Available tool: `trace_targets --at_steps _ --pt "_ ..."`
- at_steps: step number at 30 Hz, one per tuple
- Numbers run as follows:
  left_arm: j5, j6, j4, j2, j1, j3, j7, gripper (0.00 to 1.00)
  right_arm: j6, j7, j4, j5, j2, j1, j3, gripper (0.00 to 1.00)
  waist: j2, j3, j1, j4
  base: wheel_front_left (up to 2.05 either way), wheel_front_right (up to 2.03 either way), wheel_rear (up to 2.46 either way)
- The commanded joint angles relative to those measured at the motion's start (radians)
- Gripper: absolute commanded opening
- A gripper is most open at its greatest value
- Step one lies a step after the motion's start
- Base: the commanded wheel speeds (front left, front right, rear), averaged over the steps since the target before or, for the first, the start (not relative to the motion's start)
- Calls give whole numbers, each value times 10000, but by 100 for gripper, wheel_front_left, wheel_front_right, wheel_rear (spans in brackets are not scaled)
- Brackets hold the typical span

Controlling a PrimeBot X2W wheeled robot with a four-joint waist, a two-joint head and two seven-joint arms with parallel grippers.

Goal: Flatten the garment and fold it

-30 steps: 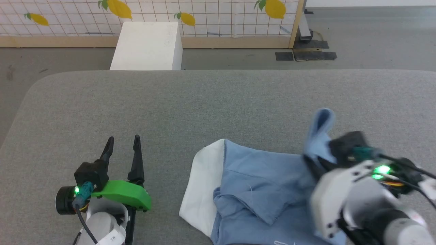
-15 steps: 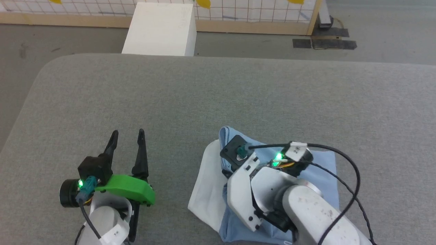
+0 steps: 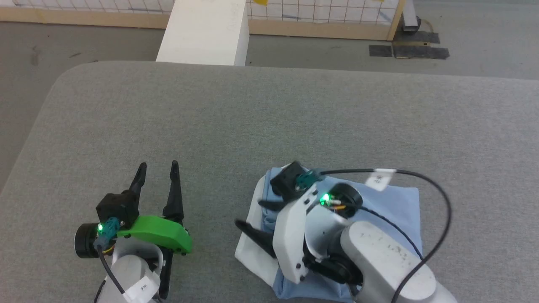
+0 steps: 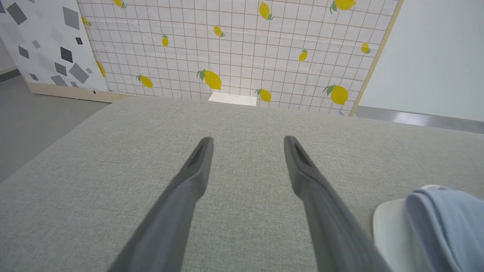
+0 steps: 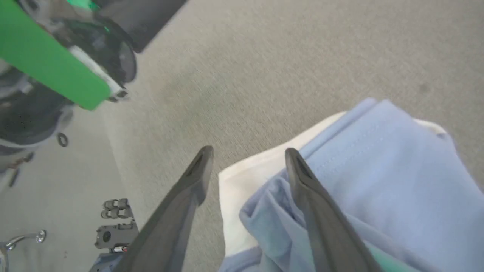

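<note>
Your right gripper (image 3: 248,212) stands wide with nothing pinched between its fingers. In the right wrist view one finger lies over the blue cloth and the other over the bare grey table (image 3: 269,118), and the shirt's white panel (image 5: 245,177) shows in the gap between them. Directly under that gripper and back along its forearm lies the shirt (image 3: 400,206), drawn into a compact, roughly rectangular packet. The side near your fingertips is bunched into loose folds, not flat (much of the middle is hidden under the arm, so I cannot judge it).

By the look of it the folding is well along. What seems left is smoothing that rumpled edge and squaring the white panel under the blue, perhaps with one more fold.

Further out, well apart from the shirt on the far side of your fingertips, your left gripper (image 3: 158,165) hangs wide and empty over the table. The white box (image 3: 206,29) stands beyond the table's far edge.
</note>
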Motion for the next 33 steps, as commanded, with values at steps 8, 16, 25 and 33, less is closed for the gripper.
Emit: trace_targets --at_steps 8,16,25,33 --pt "93 -76 -193 -14 201 249 -45 100 -15 -4141 -2309 -628 27 479 -2581 100 0 -492 0 -598 0 0 0" --pt "157 -137 -398 -35 399 308 -45 100 -15 -5477 -3393 -2360 27 2812 -6273 100 0 -811 0 -891 0 0 0" --pt "235 -215 -466 -83 426 147 -45 100 -15 -4342 -2059 -1615 27 4500 -7850 100 0 -989 0 -921 0 0 0" --pt "241 -248 -428 -112 444 102 -45 100 -15 -2622 -156 1321 28 4664 -7240 100 0 -999 0 -900 0 0 0"
